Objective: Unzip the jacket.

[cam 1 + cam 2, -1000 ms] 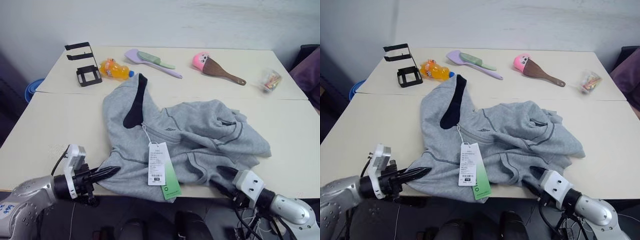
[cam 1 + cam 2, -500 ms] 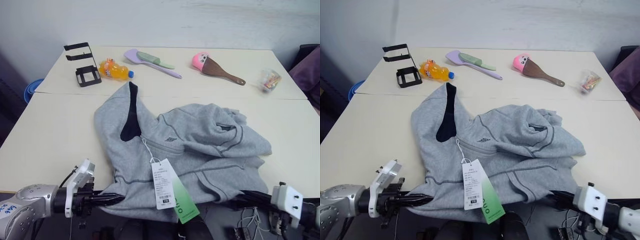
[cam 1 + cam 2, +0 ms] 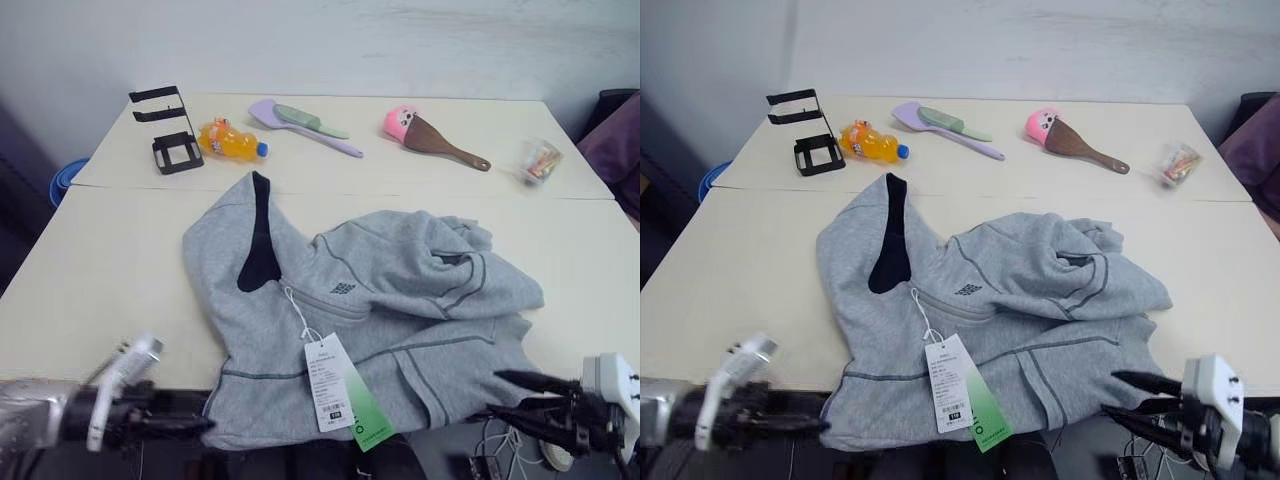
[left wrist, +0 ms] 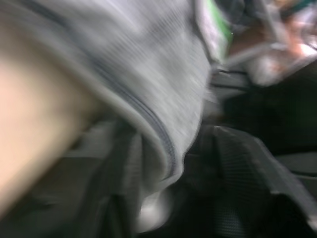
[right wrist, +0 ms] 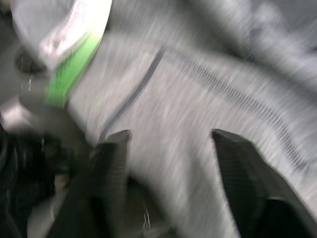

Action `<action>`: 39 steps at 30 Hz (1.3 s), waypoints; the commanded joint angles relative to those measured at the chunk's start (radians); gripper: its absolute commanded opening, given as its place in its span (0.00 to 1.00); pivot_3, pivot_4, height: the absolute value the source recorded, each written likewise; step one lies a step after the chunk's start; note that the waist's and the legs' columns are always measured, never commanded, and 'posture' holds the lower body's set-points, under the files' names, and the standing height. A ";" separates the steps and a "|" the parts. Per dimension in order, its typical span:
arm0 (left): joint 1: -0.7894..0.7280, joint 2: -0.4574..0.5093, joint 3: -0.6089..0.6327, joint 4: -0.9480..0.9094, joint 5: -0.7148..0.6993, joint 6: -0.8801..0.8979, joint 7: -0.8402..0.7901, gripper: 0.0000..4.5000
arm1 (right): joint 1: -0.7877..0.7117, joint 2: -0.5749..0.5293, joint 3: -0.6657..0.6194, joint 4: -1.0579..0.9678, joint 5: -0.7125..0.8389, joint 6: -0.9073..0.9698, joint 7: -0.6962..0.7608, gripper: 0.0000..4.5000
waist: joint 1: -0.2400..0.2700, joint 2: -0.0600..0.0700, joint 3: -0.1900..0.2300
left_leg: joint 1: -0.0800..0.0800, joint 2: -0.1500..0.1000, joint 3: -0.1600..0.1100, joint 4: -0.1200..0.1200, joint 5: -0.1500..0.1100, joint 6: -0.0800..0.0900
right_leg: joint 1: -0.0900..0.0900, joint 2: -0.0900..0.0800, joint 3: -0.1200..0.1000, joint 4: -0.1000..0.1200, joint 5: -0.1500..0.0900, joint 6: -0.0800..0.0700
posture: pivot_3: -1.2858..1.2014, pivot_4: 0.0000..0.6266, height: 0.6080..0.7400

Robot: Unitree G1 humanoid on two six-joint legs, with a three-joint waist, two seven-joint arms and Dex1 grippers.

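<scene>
The light-grey hooded jacket (image 3: 390,285) lies crumpled on the table (image 3: 110,270), hood with dark lining (image 3: 257,238) toward the left, its hem hanging over the front edge. A white-and-green hang tag (image 3: 336,394) rests on its lower front. My left gripper (image 3: 205,424) is below the table's front edge at the hem's left corner; the left wrist view shows its fingers (image 4: 247,173) apart with the hem (image 4: 158,134) just ahead. My right gripper (image 3: 495,393) is at the hem's right end, open and free of the cloth, its fingers (image 5: 111,173) spread before grey fabric.
At the back of the table stand a black wire stand (image 3: 170,130), an orange bottle (image 3: 228,139), a purple spatula (image 3: 300,122), a pink-headed wooden brush (image 3: 425,132) and a small clear packet (image 3: 540,158). Bare tabletop lies left and right of the jacket.
Both grippers dragged the hem toward the front edge, so the jacket slid nearer and flattened. They have since let go, opened and drawn back and outward.
</scene>
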 commanded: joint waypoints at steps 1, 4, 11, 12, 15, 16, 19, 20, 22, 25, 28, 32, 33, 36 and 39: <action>-0.139 0.019 0.018 0.098 0.009 -0.076 -0.059 0.83 | -0.061 -0.042 -0.089 -0.065 0.202 0.153 -0.093 0.89 | 0.001 0.001 0.000 | 0.000 0.000 0.000 0.000 0.000 0.000 | 0.000 0.000 0.000 0.000 0.000 0.000 | 0.52 0.24 1.00; -0.353 -0.045 -0.067 0.163 0.058 -0.181 -0.032 1.00 | -0.192 -0.070 -0.096 -0.025 0.221 0.195 -0.162 1.00 | 0.008 0.001 0.000 | -0.003 -0.001 -0.002 -0.001 0.000 0.000 | -0.001 -0.001 -0.001 0.000 0.002 0.003 | 0.52 0.24 1.00; -0.784 -0.288 -0.338 0.392 0.332 -0.499 0.036 1.00 | -0.637 -0.156 0.162 0.165 0.060 0.322 -0.336 1.00 | 0.021 0.000 0.000 | -0.004 -0.003 0.005 0.001 0.002 0.003 | -0.002 0.005 -0.002 0.003 0.006 0.010 | 0.52 0.24 1.00; -0.811 -0.310 -0.357 0.420 0.354 -0.537 0.027 1.00 | -0.684 -0.157 0.202 0.175 0.061 0.357 -0.345 1.00 | 0.021 0.000 0.000 | -0.004 -0.003 0.006 0.001 0.002 0.003 | -0.003 0.008 -0.003 0.004 0.006 0.010 | 0.52 0.24 1.00; -0.865 -0.365 -0.411 0.487 0.400 -0.610 -0.004 1.00 | -0.818 -0.146 0.328 0.214 0.047 0.453 -0.352 1.00 | 0.016 0.000 0.001 | -0.007 -0.003 0.013 0.001 0.002 0.004 | -0.009 0.012 -0.002 0.005 0.007 0.012 | 0.52 0.24 1.00; -0.875 -0.381 -0.425 0.500 0.409 -0.625 -0.014 1.00 | -0.860 -0.144 0.367 0.234 0.034 0.479 -0.351 1.00 | 0.015 0.000 0.001 | -0.008 -0.003 0.014 0.002 0.002 0.004 | -0.011 0.012 -0.001 0.005 0.007 0.013 | 0.52 0.24 1.00; -0.888 -0.433 -0.447 0.512 0.420 -0.652 -0.016 1.00 | -0.969 -0.134 0.465 0.300 -0.011 0.538 -0.336 1.00 | 0.016 -0.001 0.001 | -0.009 -0.002 0.015 0.003 0.003 0.006 | -0.011 0.012 -0.001 0.005 0.008 0.015 | 0.52 0.24 1.00; -0.888 -0.443 -0.452 0.513 0.423 -0.657 -0.017 1.00 | -0.995 -0.137 0.499 0.320 -0.047 0.535 -0.326 1.00 | 0.017 -0.001 0.001 | -0.009 -0.002 0.015 0.004 0.003 0.006 | -0.011 0.012 0.000 0.004 0.009 0.015 | 0.52 0.24 1.00; -0.884 -0.459 -0.459 0.517 0.434 -0.671 -0.014 1.00 | -1.036 -0.140 0.563 0.368 -0.137 0.501 -0.311 0.91 | 0.017 -0.001 0.001 | -0.010 -0.002 0.015 0.004 0.004 0.006 | -0.011 0.011 0.000 0.004 0.009 0.016 | 0.52 0.24 1.00; -0.875 -0.481 -0.464 0.520 0.447 -0.689 -0.003 1.00 | -1.088 -0.120 0.622 0.447 -0.241 0.440 -0.290 0.72 | 0.019 -0.001 0.001 | -0.010 -0.003 0.015 0.004 0.004 0.007 | -0.011 0.011 0.000 0.004 0.009 0.016 | 0.52 0.24 1.00; -0.859 -0.502 -0.468 0.513 0.455 -0.696 0.006 1.00 | -1.160 -0.063 0.646 0.531 -0.311 0.382 -0.290 0.49 | 0.019 -0.001 0.001 | -0.010 -0.004 0.015 0.004 0.004 0.008 | -0.012 0.010 -0.001 0.004 0.009 0.017 | 0.52 0.24 1.00; -0.854 -0.530 -0.457 0.516 0.461 -0.706 0.039 1.00 | -1.231 0.006 0.638 0.618 -0.385 0.278 -0.290 0.18 | 0.016 -0.001 0.001 | -0.011 -0.003 0.014 0.004 0.004 0.008 | -0.012 0.010 -0.001 0.004 0.009 0.017 | 0.52 0.24 1.00; -0.854 -0.538 -0.452 0.519 0.462 -0.708 0.052 1.00 | -1.251 0.027 0.630 0.642 -0.401 0.241 -0.296 0.10 | 0.015 -0.001 0.001 | -0.011 -0.003 0.014 0.004 0.004 0.008 | -0.012 0.010 -0.001 0.004 0.009 0.017 | 0.52 0.24 1.00; -0.857 -0.558 -0.441 0.529 0.463 -0.721 0.090 1.00 | -1.311 0.078 0.621 0.734 -0.485 0.102 -0.336 0.01 | 0.006 -0.001 0.001 | -0.011 -0.003 0.014 0.004 0.004 0.008 | -0.012 0.010 -0.001 0.005 0.009 0.017 | 0.52 0.24 1.00; -0.864 -0.575 -0.432 0.546 0.473 -0.736 0.127 1.00 | -1.394 0.115 0.645 0.908 -0.610 -0.085 -0.392 0.01 | -0.003 -0.001 0.001 | -0.011 -0.004 0.014 0.004 0.005 0.008 | -0.012 0.009 -0.002 0.005 0.010 0.017 | 0.52 0.24 1.00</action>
